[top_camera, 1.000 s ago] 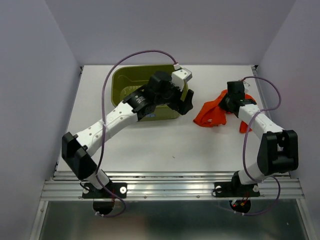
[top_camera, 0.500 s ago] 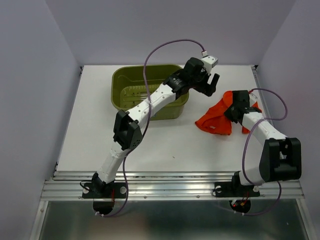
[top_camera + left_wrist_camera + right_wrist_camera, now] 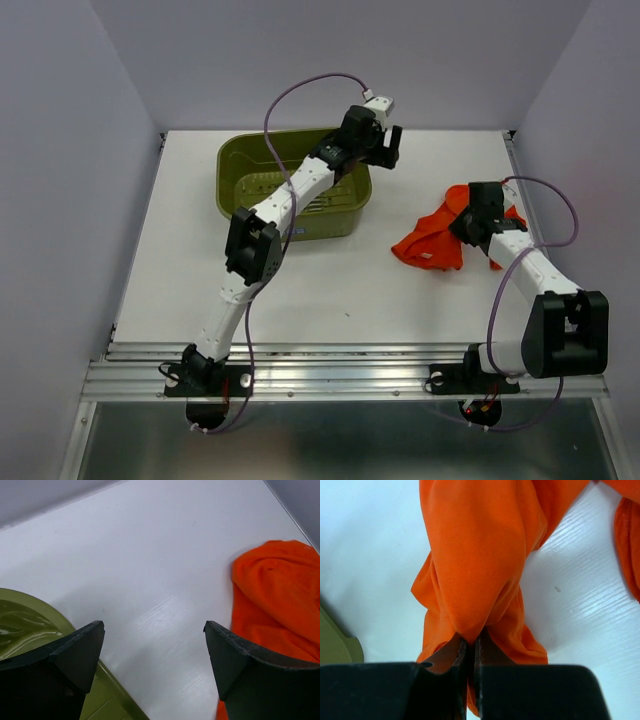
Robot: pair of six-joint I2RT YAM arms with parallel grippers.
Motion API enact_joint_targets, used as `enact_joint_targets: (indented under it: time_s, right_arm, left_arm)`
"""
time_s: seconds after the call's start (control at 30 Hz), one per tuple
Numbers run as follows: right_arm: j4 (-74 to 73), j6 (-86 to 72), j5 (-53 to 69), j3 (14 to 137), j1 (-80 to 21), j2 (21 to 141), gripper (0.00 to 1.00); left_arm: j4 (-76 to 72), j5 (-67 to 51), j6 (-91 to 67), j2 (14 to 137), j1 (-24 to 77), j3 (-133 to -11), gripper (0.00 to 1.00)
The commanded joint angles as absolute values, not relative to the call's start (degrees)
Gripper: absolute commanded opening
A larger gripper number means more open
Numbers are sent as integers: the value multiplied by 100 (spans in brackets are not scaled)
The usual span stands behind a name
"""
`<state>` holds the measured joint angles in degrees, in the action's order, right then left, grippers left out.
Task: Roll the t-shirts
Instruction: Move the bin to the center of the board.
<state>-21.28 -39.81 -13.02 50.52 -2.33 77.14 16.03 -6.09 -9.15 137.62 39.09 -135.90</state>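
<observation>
The right claw (image 3: 470, 647) is clenched on a fold of the shirt (image 3: 428, 245). The left claw (image 3: 390, 150) hangs released by the basket's (image 3: 225, 175) far corner, and the shirt lies at its five o'clock.

Orange-red t-shirt (image 3: 432, 240) crumpled on table, right of centre, fold pinched upward.

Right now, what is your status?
Left gripper open, empty, by far corner of basket. Right gripper shut on t-shirt, crumpled on table. Basket apart from it.
</observation>
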Motion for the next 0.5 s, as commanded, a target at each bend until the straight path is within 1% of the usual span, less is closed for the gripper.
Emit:
enact_joint_targets:
  time_s: [0.0, 0.1, 0.47]
  right_arm:
    - [-2074, -3841, -1222, 5027, -246, 7453, 1]
    - [-2092, -3832, -1169, 5062, -246, 7462, 1]
    - [-2153, -3657, -871, 5335, -246, 7515, 1]
  left_arm:
    - [1907, -62, -993, 13667, 3490, -13624, 93]
    - [1890, 333, -1002, 13536, 3201, -13439, 93]
    - [2232, 922, -1002, 13491, 2189, -13359, 93]
